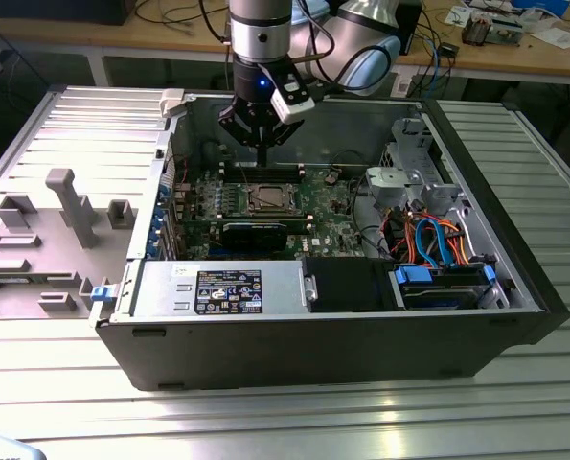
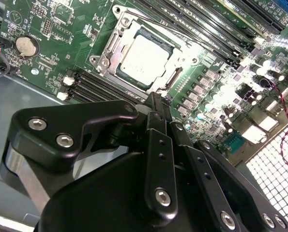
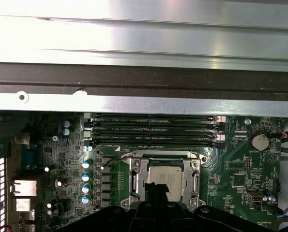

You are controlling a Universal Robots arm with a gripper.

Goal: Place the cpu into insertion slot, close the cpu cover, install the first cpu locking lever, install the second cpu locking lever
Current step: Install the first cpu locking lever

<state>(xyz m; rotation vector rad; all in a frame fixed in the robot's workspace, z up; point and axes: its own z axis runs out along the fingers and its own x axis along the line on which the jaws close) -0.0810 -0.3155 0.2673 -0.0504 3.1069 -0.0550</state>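
An open black computer case [image 1: 361, 335] lay on a ribbed metal table [image 1: 265, 412]. Inside it sat a green motherboard [image 1: 328, 206] with long black memory slots [image 3: 153, 130], a round coin battery [image 3: 259, 141] and a row of small blue-topped capacitors [image 3: 86, 181]. A silver power supply with a label [image 1: 229, 290] ran along the case's near wall. Orange and blue cables [image 1: 436, 241] bundled at the exterior view's right. A grey parts tray [image 1: 55, 225] lay at the exterior view's left.

Arm hanging vertically in the exterior view, wrist pointing straight down, black pincer [image 1: 262, 144] at its tip, fingers [image 2: 158, 113] drawn together to a narrow point, nothing between them
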